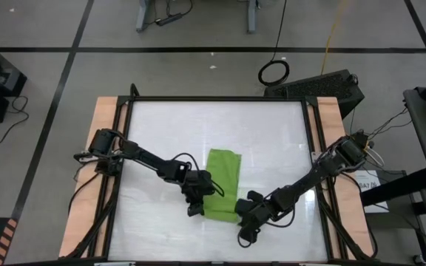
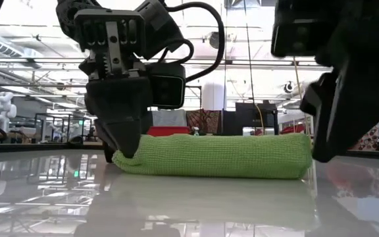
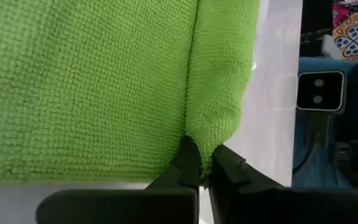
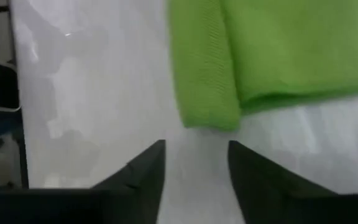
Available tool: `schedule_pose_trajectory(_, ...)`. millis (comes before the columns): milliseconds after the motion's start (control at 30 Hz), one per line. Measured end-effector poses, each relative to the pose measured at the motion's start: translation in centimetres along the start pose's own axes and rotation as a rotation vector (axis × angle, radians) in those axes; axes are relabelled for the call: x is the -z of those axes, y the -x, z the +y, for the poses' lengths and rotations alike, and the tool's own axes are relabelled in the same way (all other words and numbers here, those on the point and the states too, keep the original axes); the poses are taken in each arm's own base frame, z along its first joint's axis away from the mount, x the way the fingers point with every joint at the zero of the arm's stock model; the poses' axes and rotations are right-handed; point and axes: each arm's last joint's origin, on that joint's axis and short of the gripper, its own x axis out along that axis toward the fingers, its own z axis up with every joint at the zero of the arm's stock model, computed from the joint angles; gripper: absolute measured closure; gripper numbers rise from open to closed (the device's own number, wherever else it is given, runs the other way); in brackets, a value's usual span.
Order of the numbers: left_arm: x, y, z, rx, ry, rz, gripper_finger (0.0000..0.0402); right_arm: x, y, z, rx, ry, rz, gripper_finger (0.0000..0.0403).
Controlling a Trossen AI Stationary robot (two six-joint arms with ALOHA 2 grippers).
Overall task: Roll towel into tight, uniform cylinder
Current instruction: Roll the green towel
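the left gripper [image 3: 205, 171] pinches the rolled end of the towel [image 1: 223, 185] on the table [image 1: 272, 140]. the right gripper [image 4: 194, 162] is spread, just beside the roll.

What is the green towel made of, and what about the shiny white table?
The towel looks like soft knitted cloth, maybe microfiber: tiny bumpy loops cover it, and it bends into a roll. The table looks like hard, glossy white board, perhaps plastic or coated: it mirrors the towel and the room lights.
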Motion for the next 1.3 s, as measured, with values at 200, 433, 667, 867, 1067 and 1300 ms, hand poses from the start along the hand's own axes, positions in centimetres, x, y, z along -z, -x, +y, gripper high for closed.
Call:
schedule_pose_trajectory(200, -0.2, 0.0, 0.2, 0.003, 0.025, -0.012, 0.0392, 2.0, 1.2, 2.4, 0.048, 0.363, -0.146, 0.0195)
schedule_pose_trajectory(433, -0.7, 0.5, 0.8, 0.002, 0.065, -0.03, 0.0392, 4.1, 0.6, 3.0, 0.213, 0.733, -0.196, 0.022)
schedule_pose_trajectory(667, -1.0, 1.0, 1.4, 0.026, 0.087, -0.023, 0.0392, 3.7, 0.2, 2.4, 0.358, 0.853, -0.242, 0.0259)
schedule_pose_trajectory(867, -1.4, 1.5, 2.0, 0.032, 0.11, -0.026, 0.0392, 2.7, -0.9, 1.8, 0.341, 0.855, -0.238, 0.0259)
schedule_pose_trajectory(1067, -1.5, 1.9, 2.5, 0.048, 0.13, -0.01, 0.0392, 2.9, -2.0, 1.6, 0.336, 0.863, -0.226, 0.0251)
schedule_pose_trajectory(1300, -1.5, 2.0, 2.5, 0.059, 0.13, -0.004, 0.0392, 2.6, -2.4, 0.7, 0.39, 0.828, -0.198, 0.0265)
